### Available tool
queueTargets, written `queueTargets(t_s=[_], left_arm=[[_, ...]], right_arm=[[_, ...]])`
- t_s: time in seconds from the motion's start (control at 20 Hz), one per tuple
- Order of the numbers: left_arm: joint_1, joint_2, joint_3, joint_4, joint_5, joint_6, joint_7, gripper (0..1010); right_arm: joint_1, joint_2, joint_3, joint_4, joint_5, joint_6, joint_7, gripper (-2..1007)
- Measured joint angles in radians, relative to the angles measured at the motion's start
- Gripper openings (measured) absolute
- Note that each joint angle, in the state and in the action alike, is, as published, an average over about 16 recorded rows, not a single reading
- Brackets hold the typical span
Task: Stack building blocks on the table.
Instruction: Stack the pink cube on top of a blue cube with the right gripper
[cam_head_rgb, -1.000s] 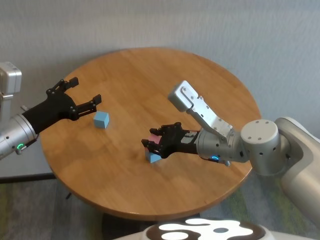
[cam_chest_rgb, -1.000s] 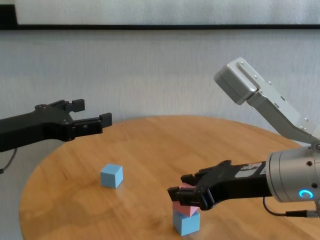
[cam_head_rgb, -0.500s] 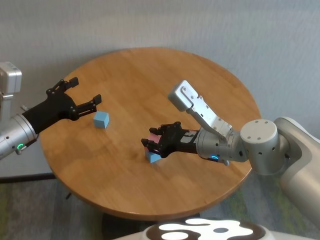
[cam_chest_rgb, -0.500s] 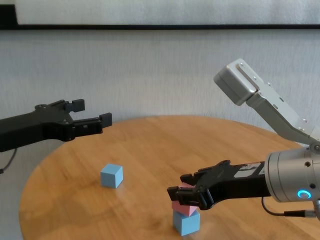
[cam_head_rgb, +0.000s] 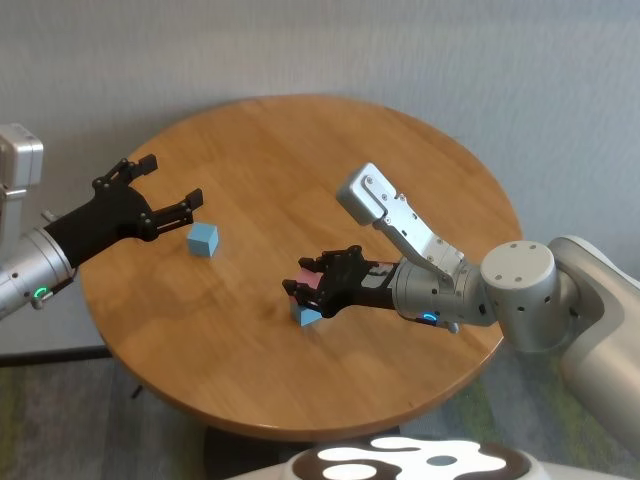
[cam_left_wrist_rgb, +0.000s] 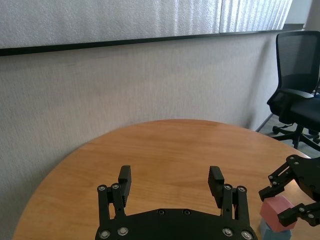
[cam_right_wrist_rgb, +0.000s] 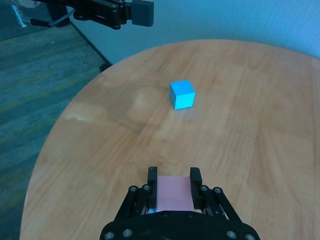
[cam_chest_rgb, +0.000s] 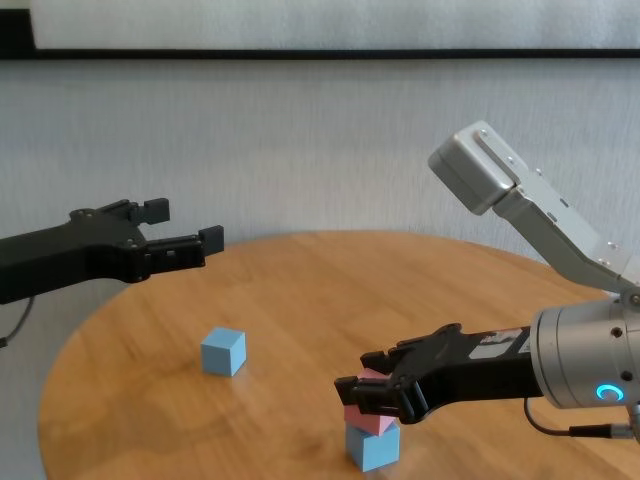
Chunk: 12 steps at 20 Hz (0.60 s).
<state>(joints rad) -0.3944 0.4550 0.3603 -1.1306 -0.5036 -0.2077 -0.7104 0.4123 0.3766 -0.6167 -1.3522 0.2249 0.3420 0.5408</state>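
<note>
The right gripper (cam_chest_rgb: 362, 398) has its black fingers (cam_right_wrist_rgb: 152, 176) clenched on the pink block (cam_chest_rgb: 371, 415), one finger on each of two opposite faces, and the pink block sits on top of a light blue block (cam_chest_rgb: 373, 446) near the front of the round wooden surface (cam_head_rgb: 330, 170). In the chest view the pink cube's bottom face meets the blue cube's top, turned a little askew to it; whether its weight rests there cannot be told. The left gripper (cam_head_rgb: 172, 187) hangs in the air to the left of that two-block stack, above the surface's edge, its fingers (cam_left_wrist_rgb: 124, 177) spread wide with nothing between them. A second light blue block (cam_head_rgb: 203, 239) lies alone on the surface, well left of the stack and just beside the left gripper's fingertips in the head view. All three blocks are small matte cubes with crisp edges; the surface is glossy honey-coloured wood with visible plank seams and grain. In the right wrist view the lower blue block is almost wholly hidden under the pink one and the gripper body, and the left wrist view cuts it off at the frame's edge.
</note>
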Motion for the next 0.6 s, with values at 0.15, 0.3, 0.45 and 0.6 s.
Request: queueTargets(t_s=[0.15, 0.3, 0.45, 0.6], left_arm=[[0.0, 0.0, 0.0, 0.0, 0.0, 0.0, 0.0, 1000], [0.0, 0.0, 0.0, 0.0, 0.0, 0.0, 0.0, 1000], [0.0, 0.0, 0.0, 0.0, 0.0, 0.0, 0.0, 1000], [0.0, 0.0, 0.0, 0.0, 0.0, 0.0, 0.0, 1000]], right_arm=[[0.0, 0.0, 0.0, 0.0, 0.0, 0.0, 0.0, 352], [-0.001, 0.0, 0.0, -0.001, 0.0, 0.0, 0.0, 352], [0.0, 0.001, 0.0, -0.001, 0.0, 0.0, -0.001, 359], [0.0, 0.001, 0.0, -0.001, 0.0, 0.0, -0.001, 388]])
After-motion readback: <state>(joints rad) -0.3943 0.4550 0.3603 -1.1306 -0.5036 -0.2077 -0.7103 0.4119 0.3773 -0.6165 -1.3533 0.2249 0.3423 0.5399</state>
